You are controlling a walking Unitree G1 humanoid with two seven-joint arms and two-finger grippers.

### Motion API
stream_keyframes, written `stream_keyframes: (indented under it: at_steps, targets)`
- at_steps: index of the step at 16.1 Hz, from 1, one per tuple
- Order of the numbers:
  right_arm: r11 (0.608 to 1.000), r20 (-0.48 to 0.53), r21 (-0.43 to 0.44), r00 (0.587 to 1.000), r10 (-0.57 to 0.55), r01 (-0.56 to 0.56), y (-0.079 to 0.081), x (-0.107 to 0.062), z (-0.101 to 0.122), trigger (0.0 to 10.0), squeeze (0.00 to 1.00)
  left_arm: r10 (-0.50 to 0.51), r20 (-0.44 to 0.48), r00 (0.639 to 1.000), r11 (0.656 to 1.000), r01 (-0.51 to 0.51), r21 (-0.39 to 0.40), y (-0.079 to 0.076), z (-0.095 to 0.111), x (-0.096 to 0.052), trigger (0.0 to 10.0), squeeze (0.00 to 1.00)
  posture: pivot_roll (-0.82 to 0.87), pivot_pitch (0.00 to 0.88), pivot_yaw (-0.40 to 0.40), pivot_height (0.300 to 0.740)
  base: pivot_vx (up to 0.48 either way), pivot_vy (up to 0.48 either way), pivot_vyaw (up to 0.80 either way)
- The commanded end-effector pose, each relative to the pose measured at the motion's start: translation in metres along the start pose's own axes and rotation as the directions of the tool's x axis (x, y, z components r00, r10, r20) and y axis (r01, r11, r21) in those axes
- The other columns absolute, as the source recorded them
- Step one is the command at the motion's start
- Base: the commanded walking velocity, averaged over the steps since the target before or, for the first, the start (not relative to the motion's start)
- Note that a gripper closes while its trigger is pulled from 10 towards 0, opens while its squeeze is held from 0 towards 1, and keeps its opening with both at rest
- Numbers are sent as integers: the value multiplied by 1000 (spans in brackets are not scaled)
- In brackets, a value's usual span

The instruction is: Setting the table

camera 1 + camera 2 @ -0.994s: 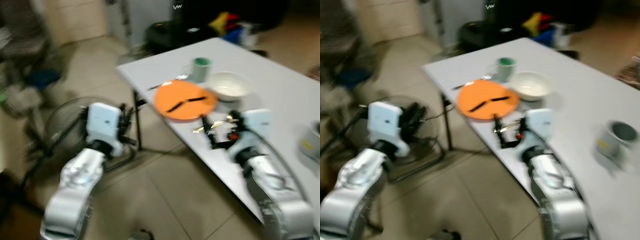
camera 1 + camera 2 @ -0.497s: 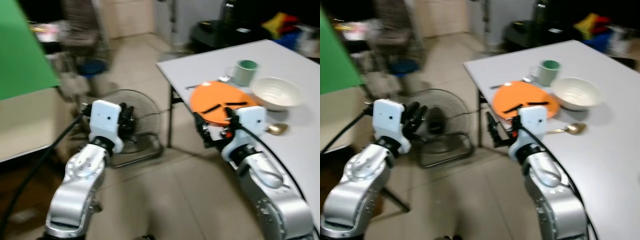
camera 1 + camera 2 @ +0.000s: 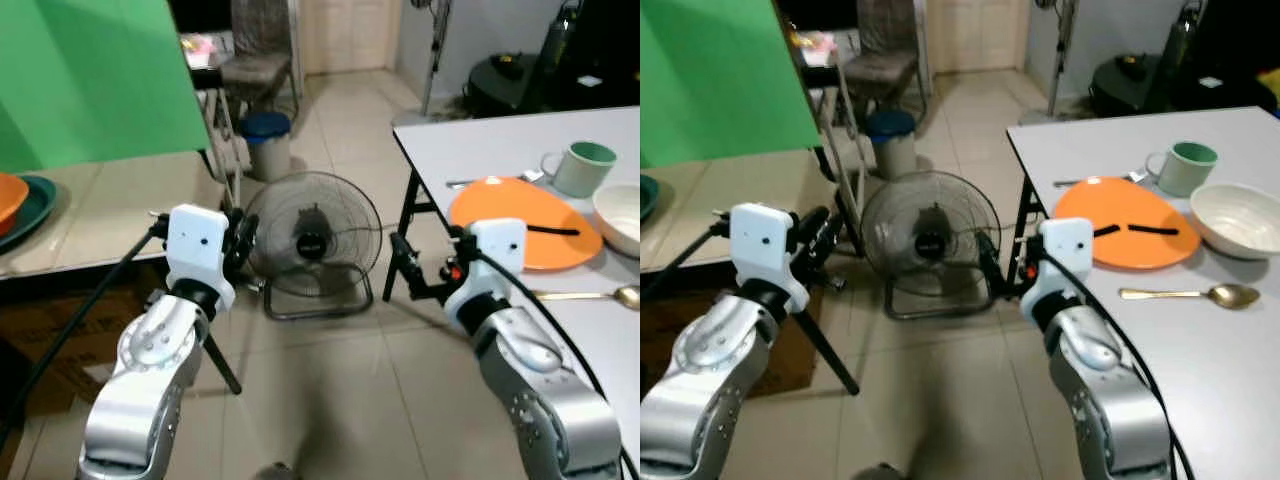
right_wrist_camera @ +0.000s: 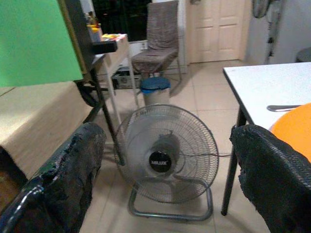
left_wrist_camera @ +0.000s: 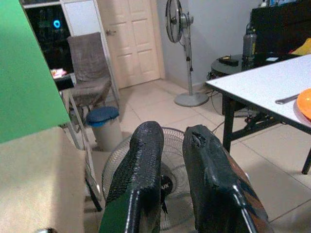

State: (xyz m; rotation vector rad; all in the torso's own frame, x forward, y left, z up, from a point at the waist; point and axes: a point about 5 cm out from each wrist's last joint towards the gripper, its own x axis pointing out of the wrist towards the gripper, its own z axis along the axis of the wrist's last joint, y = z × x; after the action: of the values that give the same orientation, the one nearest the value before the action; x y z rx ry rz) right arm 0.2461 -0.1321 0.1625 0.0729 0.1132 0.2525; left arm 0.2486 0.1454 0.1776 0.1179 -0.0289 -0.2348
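Left gripper (image 5: 167,145) fingers nearly pressed together, right gripper (image 4: 165,170) fingers spread wide, both empty; cream bowl (image 3: 622,218) on the white surface (image 3: 500,150) is cut off at the edge.

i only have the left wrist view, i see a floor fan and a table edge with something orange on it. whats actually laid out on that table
Observer: An orange plate with two dark sticks lying on it, near the table corner.
Operator: any cup or bowl
Observer: Yes, a green mug stands just beyond the plate, and a white bowl sits beside the plate on its far-right side.
Operator: cutlery?
Observer: A gold spoon lies on the table, nearer the robot than the bowl.
Operator: where is the right tool
Observer: The right tool is open and empty, held off the table's corner above the floor, pointing toward the floor fan.
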Motion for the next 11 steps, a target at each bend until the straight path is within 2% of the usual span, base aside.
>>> stream_keyframes:
  at_steps: [1, 5, 9, 11]
  targets:
    - [1000, -13, -11, 1000, 16, -16, 6, 5, -2, 10000, 1000, 29, -16, 999, 999, -28, 23, 7, -2, -1, 10000, 0, 147, 0, 19, 740, 0, 330, 0]
    - [999, -48, -32, 999, -24, 23, 2, 4, -4, 10000, 1000, 14, -20, 1000, 999, -14, 34, 7, -2, -1, 10000, 0, 148, 0, 17, 740, 0, 326, 0]
    - [999, -35, -41, 999, -6, 5, 6, 6, -2, 10000, 1000, 13, -21, 1000, 999, -13, 37, 10, -2, -1, 10000, 0, 138, 0, 23, 740, 0, 311, 0]
    - [999, -44, 10, 998, 36, -35, 8, 3, -3, 10000, 1000, -1, -21, 1000, 999, 2, 34, 7, -2, -2, 10000, 0, 137, 0, 15, 740, 0, 307, 0]
